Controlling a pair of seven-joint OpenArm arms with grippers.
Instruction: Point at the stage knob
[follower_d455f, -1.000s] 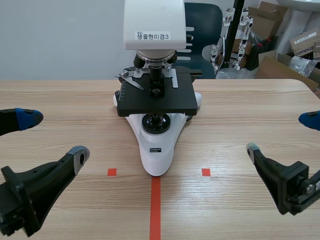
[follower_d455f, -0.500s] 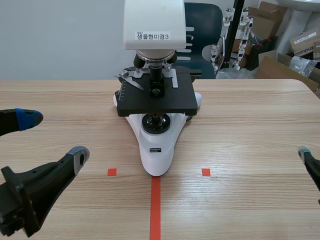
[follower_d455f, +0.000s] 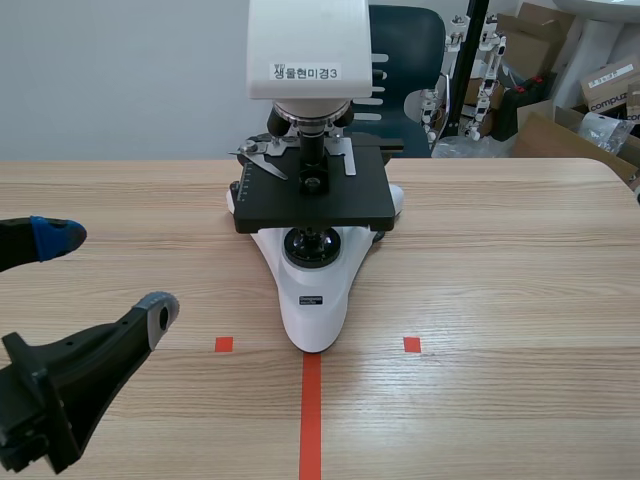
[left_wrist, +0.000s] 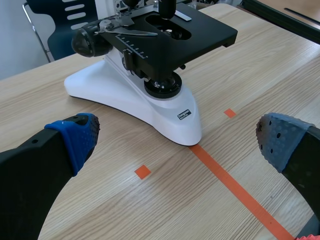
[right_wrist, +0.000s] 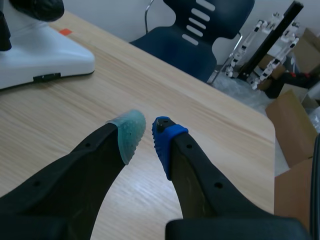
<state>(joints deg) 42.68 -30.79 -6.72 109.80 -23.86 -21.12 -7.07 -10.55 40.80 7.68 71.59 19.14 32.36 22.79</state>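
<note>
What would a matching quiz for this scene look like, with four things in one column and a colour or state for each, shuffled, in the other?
Things:
1. microscope stage
2. left gripper
3. right gripper
4. chair

Colours and states:
A. fingers spread wide, nothing between them
B. dark blue, with slots in its back
C. flat and black, with a hole through it
D. fingers drawn together, holding nothing

Right pairs: 1-C, 2-A, 3-D, 4-B.
</note>
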